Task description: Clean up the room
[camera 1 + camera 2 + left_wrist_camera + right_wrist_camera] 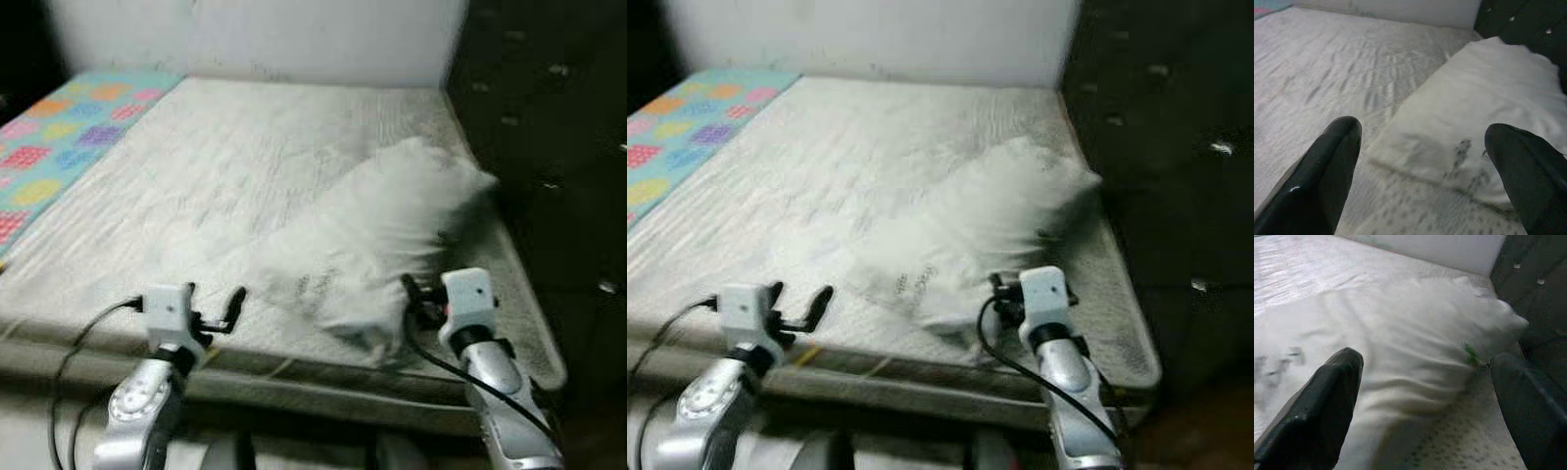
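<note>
A white pillow (382, 235) lies slantwise on the right half of a bare grey mattress (196, 176), its outline blurred. My left gripper (216, 294) hovers open over the mattress's front edge, just left of the pillow's near corner (1425, 156). My right gripper (416, 299) is open at the pillow's near right end, and the pillow (1415, 333) spreads out between and beyond its fingers. Neither gripper holds anything.
A bright patterned sheet (59, 137) covers the mattress's far left strip. A dark tufted panel (549, 117) runs along the right side of the bed, and a white wall (255, 34) stands behind. Black cables trail from both wrists.
</note>
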Motion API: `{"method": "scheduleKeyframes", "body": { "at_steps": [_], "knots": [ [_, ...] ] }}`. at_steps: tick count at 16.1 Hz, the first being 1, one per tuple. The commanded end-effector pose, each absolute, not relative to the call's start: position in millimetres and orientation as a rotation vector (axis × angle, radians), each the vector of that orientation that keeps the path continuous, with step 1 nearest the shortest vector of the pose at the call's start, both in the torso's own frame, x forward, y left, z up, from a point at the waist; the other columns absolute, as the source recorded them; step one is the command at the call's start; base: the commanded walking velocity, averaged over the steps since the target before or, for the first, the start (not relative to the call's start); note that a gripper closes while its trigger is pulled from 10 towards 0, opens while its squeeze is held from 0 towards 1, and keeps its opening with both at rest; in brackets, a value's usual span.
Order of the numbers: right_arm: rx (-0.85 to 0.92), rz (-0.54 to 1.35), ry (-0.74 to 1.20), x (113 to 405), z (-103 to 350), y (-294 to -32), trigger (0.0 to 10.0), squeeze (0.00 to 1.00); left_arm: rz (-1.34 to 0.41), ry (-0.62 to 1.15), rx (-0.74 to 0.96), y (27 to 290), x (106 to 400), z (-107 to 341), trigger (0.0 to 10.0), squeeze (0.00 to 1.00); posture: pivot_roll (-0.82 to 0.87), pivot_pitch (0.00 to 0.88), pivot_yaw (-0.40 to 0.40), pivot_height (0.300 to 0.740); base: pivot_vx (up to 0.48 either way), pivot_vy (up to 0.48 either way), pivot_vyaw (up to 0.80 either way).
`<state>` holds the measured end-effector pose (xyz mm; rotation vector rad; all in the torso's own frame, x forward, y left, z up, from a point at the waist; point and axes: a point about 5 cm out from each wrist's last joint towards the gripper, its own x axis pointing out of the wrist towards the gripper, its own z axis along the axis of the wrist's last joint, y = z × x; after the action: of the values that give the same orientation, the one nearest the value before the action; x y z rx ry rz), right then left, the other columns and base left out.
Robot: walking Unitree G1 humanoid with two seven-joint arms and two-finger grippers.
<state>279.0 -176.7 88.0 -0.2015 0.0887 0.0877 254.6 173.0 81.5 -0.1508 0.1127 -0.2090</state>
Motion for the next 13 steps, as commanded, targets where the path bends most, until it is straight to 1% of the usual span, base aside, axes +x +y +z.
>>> {"method": "scheduleKeyframes", "body": {
  "at_steps": [1,3,6,10,13],
  "knots": [
    [-0.21,0.063,0.101,277.2,86.7,-185.5,10.0,0.0,-0.237,0.107,-0.166,164.2,254.9,82.7,10.0,0.0,-0.18,0.0,0.023,0.617,0.349,0.0,0.0],
    [-0.21,0.061,0.102,277.2,86.2,-185.6,10.0,0.0,-0.234,0.112,-0.165,164.7,255.0,82.5,10.0,0.0,-0.18,0.0,0.023,0.617,0.311,0.0,0.0],
    [-0.213,0.06,0.106,276.9,85.0,-185.8,10.0,0.0,-0.201,0.123,-0.162,168.0,255.6,80.8,10.0,0.0,-0.17,0.0,0.023,0.617,0.0,0.0,0.0],
    [-0.216,0.073,0.107,277.0,84.6,-184.6,10.0,0.0,-0.201,0.127,-0.162,167.9,255.7,80.3,10.0,0.0,-0.17,0.0,0.023,0.617,0.0,0.0,0.0],
    [-0.21,0.079,0.108,276.8,84.4,-183.7,10.0,0.0,-0.199,0.13,-0.163,167.7,255.9,80.1,10.0,0.0,-0.17,0.0,0.023,0.582,0.0,0.0,0.0]
  ]
}}
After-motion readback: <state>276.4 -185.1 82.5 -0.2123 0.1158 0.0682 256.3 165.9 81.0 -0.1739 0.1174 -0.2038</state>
